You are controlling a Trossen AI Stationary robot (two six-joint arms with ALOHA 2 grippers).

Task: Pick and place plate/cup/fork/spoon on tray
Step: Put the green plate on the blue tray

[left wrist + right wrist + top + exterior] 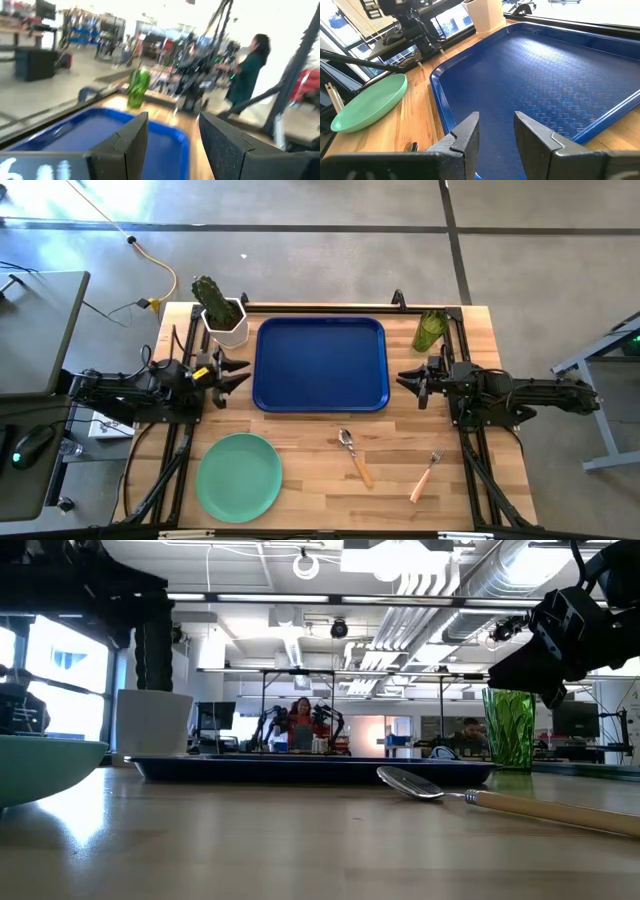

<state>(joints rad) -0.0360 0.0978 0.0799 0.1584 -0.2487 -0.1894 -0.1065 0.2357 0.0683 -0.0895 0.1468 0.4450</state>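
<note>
The dark blue tray [321, 364] lies empty at the table's far middle. The mint-green plate [239, 476] lies at the near left. The spoon [355, 456] and the fork [425, 476] lie on the wood near the front, right of the plate. The green cup [430, 330] stands at the far right, beside the tray. My left gripper [238, 373] hovers open at the tray's left edge. My right gripper [406, 379] hovers open at the tray's right edge. Both are empty.
A cactus in a white pot [222, 315] stands at the far left, next to the tray's corner. Black rails [470, 440] run along the table's sides. A person [248, 67] shows in the room beyond the table.
</note>
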